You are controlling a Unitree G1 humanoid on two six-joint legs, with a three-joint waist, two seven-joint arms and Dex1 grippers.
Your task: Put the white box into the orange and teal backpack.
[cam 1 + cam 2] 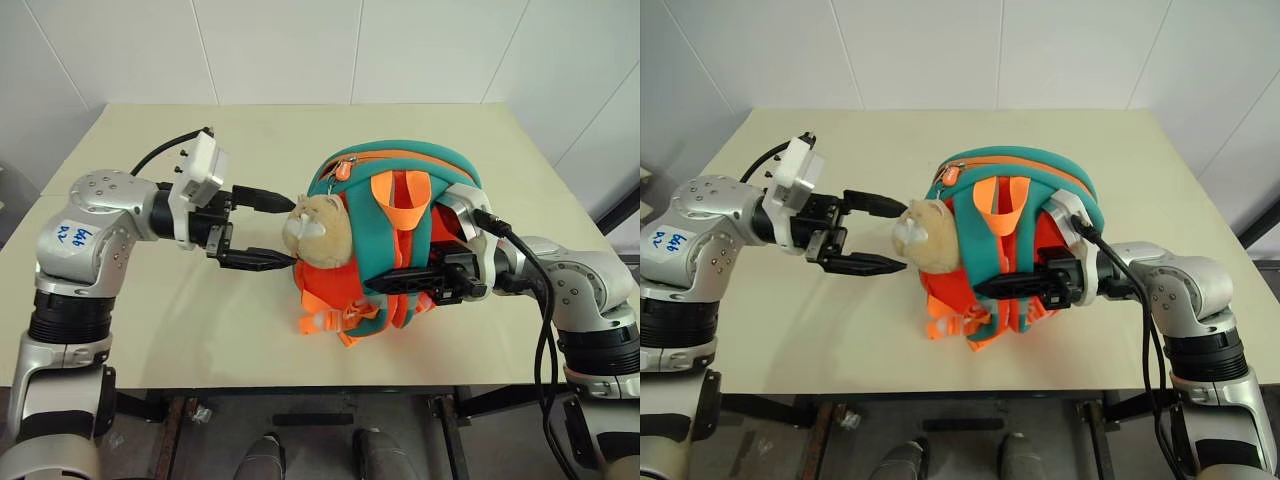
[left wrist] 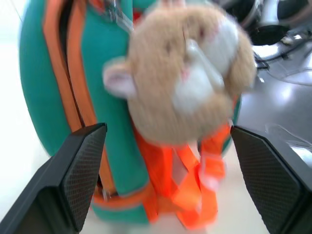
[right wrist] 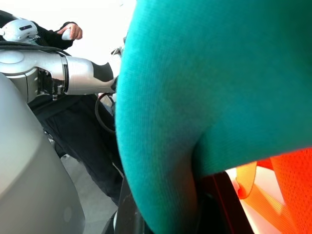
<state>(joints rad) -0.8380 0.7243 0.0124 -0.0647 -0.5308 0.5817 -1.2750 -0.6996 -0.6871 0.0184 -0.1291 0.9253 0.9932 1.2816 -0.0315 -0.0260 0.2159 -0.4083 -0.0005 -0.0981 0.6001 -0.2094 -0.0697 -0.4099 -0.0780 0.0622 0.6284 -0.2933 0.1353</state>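
Orange and teal backpack (image 1: 395, 235) is held up off the beige surface (image 1: 200, 300), strap side to the head camera, plush animal head (image 1: 318, 232) hanging on its left flank. Right hand (image 1: 400, 282) is clenched across the front of the pack, fingers level and apparently pinching a teal strap (image 3: 204, 97); the right wrist view puts teal fabric right against the camera. Left hand (image 1: 262, 232) is released, fingers spread wide, just beside the plush, one finger above and one below its face, no clear contact. White box is not visible anywhere; probably already inside the pack, can't confirm. Zipper pull (image 1: 342, 170) sits at the upper left of the top seam. Judgement: step in hand looks like closing up or setting the pack down. To do it well, keep the right grip steady and bring the left hand forward and close it on the plush, not the dangling orange webbing (image 1: 330, 320).
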